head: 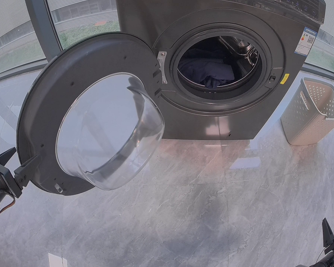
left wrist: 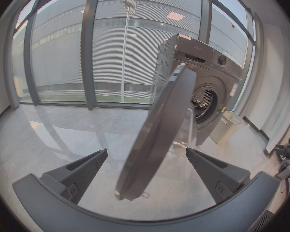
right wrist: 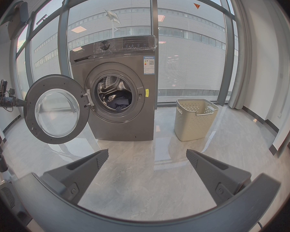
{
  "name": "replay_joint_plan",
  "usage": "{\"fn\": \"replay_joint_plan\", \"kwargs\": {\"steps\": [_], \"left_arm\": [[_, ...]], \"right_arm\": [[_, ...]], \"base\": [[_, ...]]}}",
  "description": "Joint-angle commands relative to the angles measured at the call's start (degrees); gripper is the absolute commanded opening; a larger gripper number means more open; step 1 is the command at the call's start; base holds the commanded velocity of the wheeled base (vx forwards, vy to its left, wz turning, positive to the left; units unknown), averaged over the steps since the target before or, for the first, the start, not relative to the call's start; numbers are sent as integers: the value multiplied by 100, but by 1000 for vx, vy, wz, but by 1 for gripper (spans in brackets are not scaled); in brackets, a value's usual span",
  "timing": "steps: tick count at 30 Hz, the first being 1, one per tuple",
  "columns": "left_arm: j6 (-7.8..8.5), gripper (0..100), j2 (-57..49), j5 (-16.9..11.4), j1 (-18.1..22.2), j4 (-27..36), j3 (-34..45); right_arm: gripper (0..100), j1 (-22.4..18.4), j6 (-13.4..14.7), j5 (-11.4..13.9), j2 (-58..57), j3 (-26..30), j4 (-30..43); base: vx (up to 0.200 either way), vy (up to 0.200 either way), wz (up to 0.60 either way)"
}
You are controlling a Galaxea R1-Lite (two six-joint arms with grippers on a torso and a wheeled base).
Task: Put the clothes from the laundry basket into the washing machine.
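The grey washing machine (head: 219, 104) stands with its round door (head: 81, 104) swung wide to the left. Dark clothes (head: 208, 73) lie inside the drum. The beige laundry basket (head: 313, 112) sits on the floor to the right of the machine, and in the right wrist view the basket (right wrist: 195, 118) shows bare inner walls. My left gripper (head: 23, 156) is open at the door's outer rim, with the door edge (left wrist: 161, 123) standing between its spread fingers (left wrist: 83, 168). My right gripper (right wrist: 147, 152) is open and holds nothing, low at the right, well back from the machine.
Glossy grey floor tiles (head: 196, 204) stretch between me and the machine. Tall windows (head: 81, 15) with a dark pillar run behind it. The open door juts far out to the left.
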Motion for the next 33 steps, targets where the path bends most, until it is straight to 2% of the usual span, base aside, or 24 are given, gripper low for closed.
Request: {"fn": "replay_joint_plan", "kwargs": {"steps": [1, 4, 6, 7, 8, 10, 11, 12, 15, 21, 24, 26, 27, 28, 31, 33], "left_arm": [[-61, 100, 62, -533, -174, -1, 16], [-69, 100, -123, -1060, -376, 34, 51], [-69, 100, -123, -1060, -376, 34, 51], [-192, 100, -395, -1500, -859, 78, 51], [-228, 100, -439, -1544, -947, 78, 51], [-579, 100, -597, -1623, -1466, 87, 25], [-579, 100, -597, -1623, -1466, 87, 25], [-896, 100, -694, -1614, -1905, 96, -2], [-1309, 100, -835, -1561, -2362, 96, 7], [-1405, 100, -852, -1482, -2318, 87, -37], [-1370, 100, -729, -1175, -1852, 78, -186], [-1344, 100, -545, -1157, -1589, 25, -230], [-1344, 100, -545, -1157, -1589, 25, -230], [-1317, 100, -360, -1140, -1387, 17, -327], [-1230, 100, -70, -1122, -1281, 8, -388], [-1036, 100, 194, -1113, -1281, -54, -415]], "right_arm": [[100, 4, 2, -1, -85, 92, -1], [100, -4, 2, -1, -85, 92, -1], [100, -4, 2, -1, -85, 92, -1], [100, -4, 2, -1, -85, 92, -1], [100, -4, 2, 7, -85, 92, -1], [100, -4, -7, -1, -85, 92, 7], [100, -4, 2, -1, -85, 92, -1], [100, -4, 2, -1, -85, 92, -1], [100, -4, 2, -1, -85, 92, -1], [100, -4, 2, 7, -85, 92, 7], [100, -4, 2, 7, -85, 92, 7], [100, -4, -7, 7, -85, 92, -1], [100, -4, -7, 7, -85, 92, -1], [100, -4, -7, 7, -85, 92, -1], [100, -4, -7, 7, -85, 92, 7], [100, -4, -7, 7, -85, 92, -1]], "base": [[0, 0, 0], [0, 0, 0], [0, 0, 0], [0, 0, 0], [0, 0, 0], [0, 0, 0], [0, 0, 0], [0, 0, 0], [0, 0, 0], [0, 0, 0], [0, 0, 0], [0, 0, 0], [0, 0, 0], [0, 0, 0], [0, 0, 0], [0, 0, 0]]}}
